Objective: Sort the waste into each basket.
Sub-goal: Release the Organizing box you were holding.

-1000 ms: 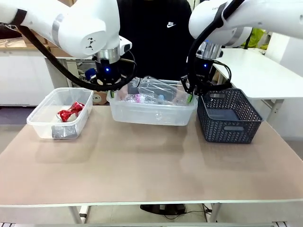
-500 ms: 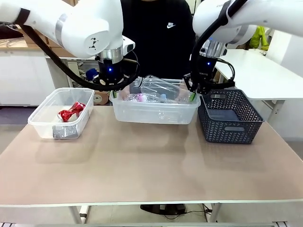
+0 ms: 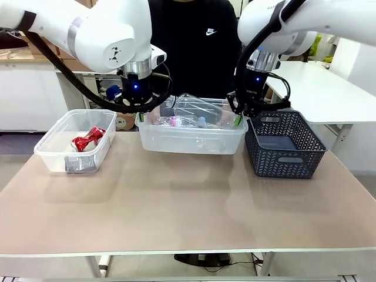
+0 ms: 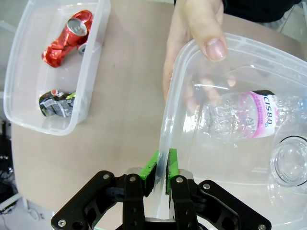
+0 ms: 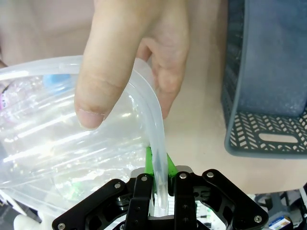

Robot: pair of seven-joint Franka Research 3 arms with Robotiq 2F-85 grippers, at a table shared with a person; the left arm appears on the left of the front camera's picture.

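Observation:
The middle clear basket [image 3: 191,144] holds several clear plastic bottles [image 3: 197,108], one with a pink label [image 4: 249,115]. My left gripper [image 3: 141,116] is shut on the left side of its rim [image 4: 166,129], green pads pressed on both faces. My right gripper [image 3: 238,120] is shut on the right side of the rim [image 5: 156,120]. A person's hands [image 4: 196,33] [image 5: 129,57] also hold the rim just beyond my fingers. The left clear basket [image 3: 53,155] contains a crushed red can [image 3: 88,138] [image 4: 67,38] and a darker crushed can [image 4: 55,103].
A dark blue-grey lattice basket [image 3: 285,147] [image 5: 268,72] stands right beside the middle basket, close to my right gripper. The person stands at the far side of the table. The near half of the tabletop [image 3: 188,211] is bare.
Both grippers and the middle basket have shifted slightly up and to the right since a second ago. Over the last half second nothing visibly moved.

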